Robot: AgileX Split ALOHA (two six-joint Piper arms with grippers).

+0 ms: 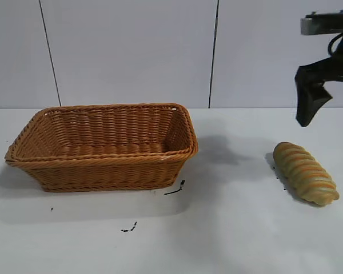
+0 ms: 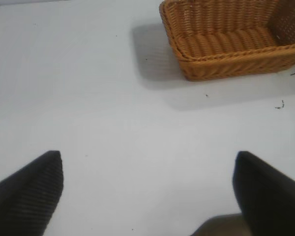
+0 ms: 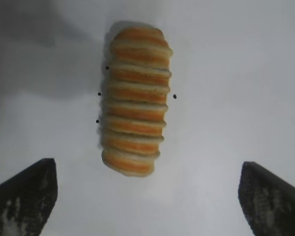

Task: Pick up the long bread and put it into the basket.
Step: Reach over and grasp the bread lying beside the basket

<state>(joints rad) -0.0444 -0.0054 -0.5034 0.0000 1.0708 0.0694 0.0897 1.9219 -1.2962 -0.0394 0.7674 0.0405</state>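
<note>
The long bread [image 1: 306, 173], a ridged golden-tan loaf, lies on the white table at the right; in the right wrist view the long bread [image 3: 136, 98] lies lengthwise ahead of the fingers. My right gripper [image 1: 306, 117] hangs above and just behind it, not touching; the right gripper [image 3: 147, 164] is open with nothing between its fingers. The woven orange-brown basket [image 1: 103, 158] stands empty at the left-centre. In its own wrist view my left gripper [image 2: 147, 157] is open over bare table, well away from the basket [image 2: 226, 61].
Small dark scraps lie on the table by the basket's front corner [image 1: 174, 190] and nearer the front [image 1: 130, 228]. A pale panelled wall [image 1: 131, 51] stands behind. Bare white table [image 1: 234, 171] separates basket and bread.
</note>
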